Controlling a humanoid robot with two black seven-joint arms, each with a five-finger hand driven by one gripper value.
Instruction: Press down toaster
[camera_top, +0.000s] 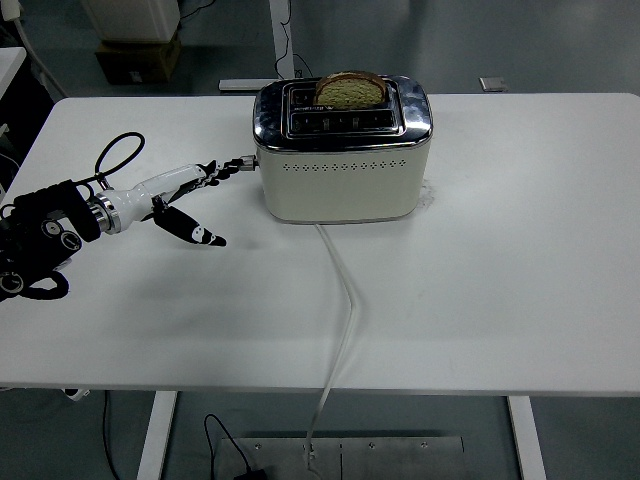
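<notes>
A cream toaster (342, 175) with a chrome top stands at the back middle of the white table (500, 260). A slice of bread (350, 88) sits low in its rear slot, only its top showing. My left hand (200, 200) reaches in from the left. Its fingers (222, 167) are stretched out, with the tips at the toaster's lever on the left end. The thumb (195, 232) points down and away over the table. The hand holds nothing.
The toaster's white cable (345, 300) runs from its front across the table and over the near edge. A black cable loop (115, 152) arches above my left wrist. Boxes stand on the floor beyond the table.
</notes>
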